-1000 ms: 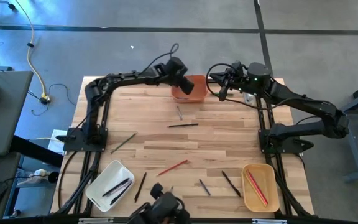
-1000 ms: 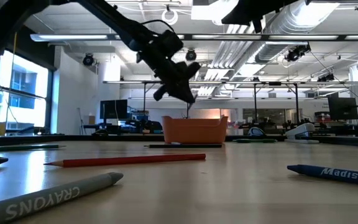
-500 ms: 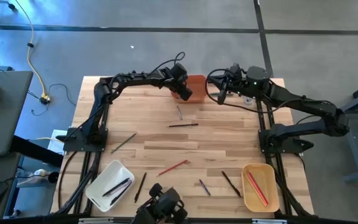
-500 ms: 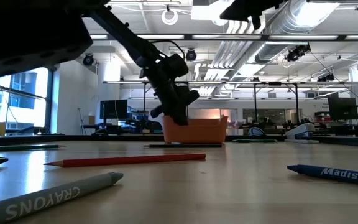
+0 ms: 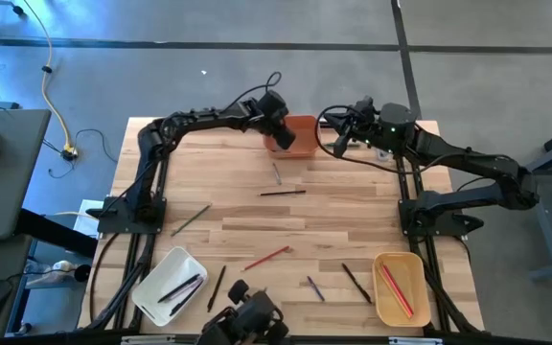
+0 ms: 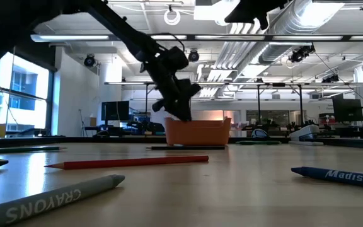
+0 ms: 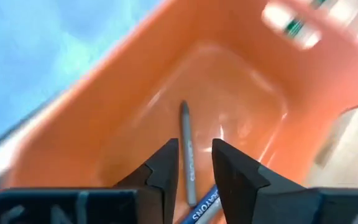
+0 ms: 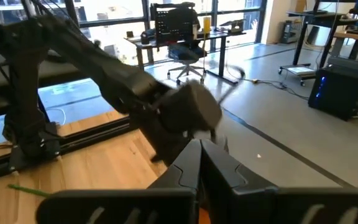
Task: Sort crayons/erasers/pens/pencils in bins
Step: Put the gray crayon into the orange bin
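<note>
Orange plastic sat right under the left gripper [image 7: 195, 163], whose fingers were spread a little with nothing between them. A grey crayon [image 7: 187, 149] lay inside that orange bin [image 5: 300, 129], at twelve o'clock on the table [image 5: 353, 206]. The right gripper [image 5: 341, 137], pressed together, waited just beside it, toward three o'clock.

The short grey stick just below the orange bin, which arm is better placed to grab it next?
Left. Its pincer hangs open over the orange bin, right beside the grey stick; the right pincer is shut.
</note>
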Action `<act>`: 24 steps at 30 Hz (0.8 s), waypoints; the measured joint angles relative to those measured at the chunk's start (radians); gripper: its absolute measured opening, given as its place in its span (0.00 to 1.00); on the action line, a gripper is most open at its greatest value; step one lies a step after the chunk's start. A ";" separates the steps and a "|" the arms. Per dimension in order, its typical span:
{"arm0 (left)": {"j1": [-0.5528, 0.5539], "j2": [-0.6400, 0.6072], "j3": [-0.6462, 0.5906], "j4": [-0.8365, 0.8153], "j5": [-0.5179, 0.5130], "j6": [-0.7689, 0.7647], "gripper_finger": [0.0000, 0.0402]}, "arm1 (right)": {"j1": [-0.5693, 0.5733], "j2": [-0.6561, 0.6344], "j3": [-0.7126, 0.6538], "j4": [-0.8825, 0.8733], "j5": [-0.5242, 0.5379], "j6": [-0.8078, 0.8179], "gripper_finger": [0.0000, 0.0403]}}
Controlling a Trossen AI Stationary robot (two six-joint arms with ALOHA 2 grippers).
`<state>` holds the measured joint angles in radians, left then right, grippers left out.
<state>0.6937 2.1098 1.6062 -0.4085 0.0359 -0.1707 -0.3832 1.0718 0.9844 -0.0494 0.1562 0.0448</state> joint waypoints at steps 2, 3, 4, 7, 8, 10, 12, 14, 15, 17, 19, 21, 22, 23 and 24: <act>-0.006 -0.041 -0.002 -0.005 -0.025 -0.002 0.19 | 0.000 0.000 0.000 0.000 0.000 0.000 0.00; -0.011 -0.065 -0.011 -0.004 -0.038 -0.005 0.17 | 0.000 0.000 0.000 -0.002 0.000 0.000 0.00; -0.018 -0.087 -0.023 0.004 -0.052 -0.008 0.15 | 0.000 0.000 0.000 -0.006 0.000 -0.001 0.00; -0.042 -0.154 -0.096 0.063 -0.073 -0.002 0.06 | 0.000 0.000 0.000 -0.031 0.000 -0.011 0.00; -0.053 -0.178 -0.132 0.099 -0.077 -0.008 0.04 | 0.000 0.000 0.000 -0.043 0.000 -0.010 0.00; -0.074 -0.234 -0.222 0.186 -0.092 -0.054 0.01 | 0.000 0.000 0.000 -0.074 -0.001 -0.002 0.00; -0.098 -0.294 -0.316 0.261 -0.131 -0.128 0.02 | 0.007 0.000 0.000 -0.105 -0.005 -0.001 0.00; -0.126 -0.368 -0.425 0.334 -0.161 -0.184 0.03 | 0.020 0.000 0.000 -0.139 -0.006 -0.009 0.00; -0.140 -0.405 -0.476 0.373 -0.176 -0.205 0.03 | 0.027 0.000 0.000 -0.152 -0.008 -0.012 0.00; -0.175 -0.487 -0.582 0.459 -0.225 -0.230 0.02 | 0.039 0.000 0.000 -0.182 -0.010 -0.013 0.00; -0.210 -0.570 -0.681 0.544 -0.265 -0.255 0.01 | 0.048 0.003 0.000 -0.200 -0.016 -0.016 0.00; -0.244 -0.650 -0.779 0.620 -0.287 -0.270 0.00 | 0.056 0.003 0.000 -0.208 -0.044 -0.022 0.00; -0.261 -0.687 -0.822 0.652 -0.292 -0.272 0.00 | 0.061 0.006 0.000 -0.203 -0.058 -0.021 0.00; -0.277 -0.725 -0.864 0.685 -0.295 -0.272 0.00 | 0.069 0.012 0.001 -0.195 -0.063 -0.017 0.00; -0.292 -0.759 -0.905 0.713 -0.298 -0.272 0.01 | 0.077 0.019 0.001 -0.192 -0.065 -0.010 0.00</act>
<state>0.4015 1.3507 0.7010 0.3049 -0.2619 -0.4423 -0.3063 1.0912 0.9855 -0.2410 0.0916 0.0351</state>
